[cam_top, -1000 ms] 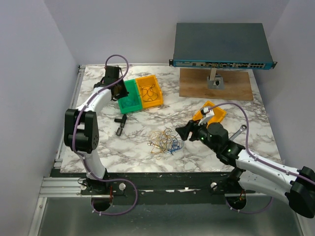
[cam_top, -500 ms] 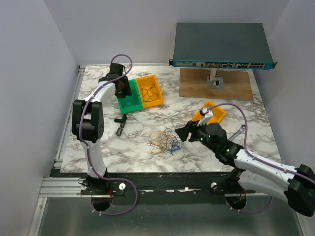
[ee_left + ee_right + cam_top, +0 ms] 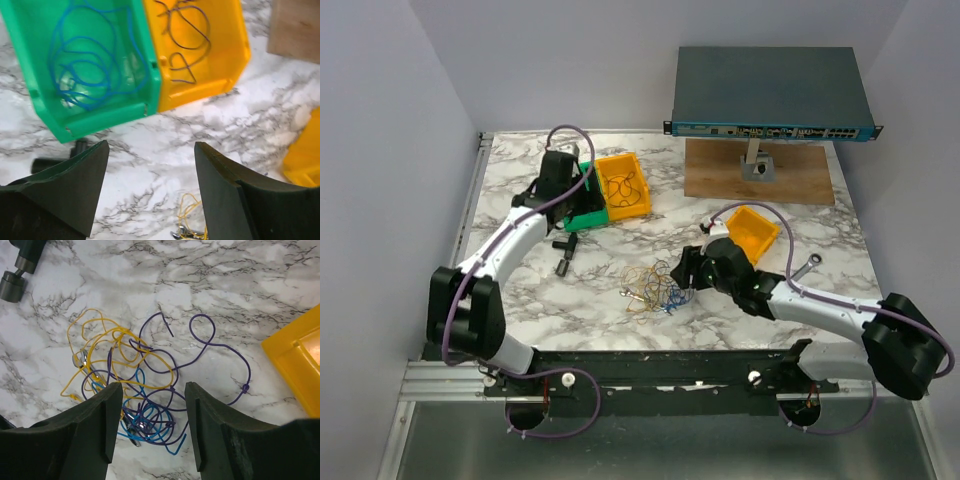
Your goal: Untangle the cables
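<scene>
The cables (image 3: 135,380) lie as a loose tangle of yellow, dark purple and blue wires on the marble, seen from above at the table's front middle (image 3: 655,288). My right gripper (image 3: 152,390) stands open just above the tangle's blue and purple loops, holding nothing; from above it (image 3: 682,270) sits at the tangle's right edge. A blue cable (image 3: 85,60) is coiled in the green bin (image 3: 150,75). A dark cable (image 3: 187,40) lies in the yellow bin (image 3: 235,60). My left gripper (image 3: 151,147) is open and empty over bare marble, near the green bin (image 3: 570,195).
A black tool (image 3: 564,252) lies left of the tangle. A second yellow bin (image 3: 752,228) and a wrench (image 3: 803,267) sit behind the right arm. At the back right, a network switch (image 3: 770,92) stands over a wooden board (image 3: 760,172).
My left gripper has opened and drawn back from the green bin, its elbow swinging toward the front left. The right gripper has moved down, closer to the tangle.
</scene>
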{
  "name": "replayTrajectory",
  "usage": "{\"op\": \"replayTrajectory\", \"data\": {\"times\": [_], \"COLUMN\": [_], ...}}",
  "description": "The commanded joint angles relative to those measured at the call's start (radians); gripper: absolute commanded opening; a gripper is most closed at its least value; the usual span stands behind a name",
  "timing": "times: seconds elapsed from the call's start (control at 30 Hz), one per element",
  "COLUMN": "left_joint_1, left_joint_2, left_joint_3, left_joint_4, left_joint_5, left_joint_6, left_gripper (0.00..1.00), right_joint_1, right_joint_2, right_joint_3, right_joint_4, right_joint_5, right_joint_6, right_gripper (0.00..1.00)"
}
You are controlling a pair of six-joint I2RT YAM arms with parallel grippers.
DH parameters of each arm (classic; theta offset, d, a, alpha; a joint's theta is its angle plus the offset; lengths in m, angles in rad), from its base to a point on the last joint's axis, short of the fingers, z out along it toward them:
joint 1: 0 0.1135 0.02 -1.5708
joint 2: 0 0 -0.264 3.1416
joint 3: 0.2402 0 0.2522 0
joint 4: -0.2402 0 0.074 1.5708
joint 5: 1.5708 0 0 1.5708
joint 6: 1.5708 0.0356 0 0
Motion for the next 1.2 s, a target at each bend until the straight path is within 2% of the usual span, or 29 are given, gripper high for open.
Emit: {"op": "replayTrajectory", "data": {"times": [0.0,0.07,0.13,0.23,0.47,0.63,0.83,0.97,1.0,1.07,1.17], "left_joint_1": [-0.139,-0.194,-0.223,-0.262,-0.353,-0.365,-0.368,-0.368,-0.368,-0.367,-0.368], "left_joint_2": [-0.177,-0.235,-0.272,-0.289,-0.263,-0.291,-0.304,-0.285,-0.283,-0.285,-0.281], "left_joint_3": [-0.155,-0.212,-0.261,-0.300,-0.405,-0.497,-0.576,-0.559,-0.558,-0.561,-0.563], "left_joint_4": [0.109,0.139,0.164,0.169,0.304,0.437,0.566,0.571,0.577,0.590,0.601], "left_joint_5": [-0.052,-0.053,-0.011,0.020,0.070,0.177,0.240,0.267,0.273,0.288,0.302], "left_joint_6": [-0.022,-0.016,-0.010,-0.001,0.080,0.111,0.142,0.136,0.135,0.133,0.133], "left_gripper": [0.75,0.80,0.85,0.89,0.86,0.83,0.83,0.83,0.83,0.83,0.83], "right_joint_1": [0.003,0.003,0.004,0.003,-0.005,-0.028,-0.032,-0.033,-0.033,-0.033,-0.032], "right_joint_2": [0.062,0.084,0.102,0.119,0.168,0.264,0.375,0.412,0.412,0.392,0.339], "right_joint_3": [0.054,0.069,0.072,0.082,0.198,0.254,0.284,0.295,0.299,0.308,0.328], "right_joint_4": [-0.040,-0.053,-0.058,-0.068,-0.158,-0.175,-0.185,-0.187,-0.188,-0.193,-0.225], "right_joint_5": [-0.080,-0.132,-0.130,-0.013,0.131,0.139,0.203,0.239,0.238,0.216,0.199], "right_joint_6": [-0.022,-0.036,-0.034,-0.031,-0.121,-0.134,-0.108,-0.108,-0.114,-0.128,-0.150], "right_gripper": [0.59,0.61,0.69,0.73,0.72,0.69,0.63,0.51,0.39,0.03,0.01]}}
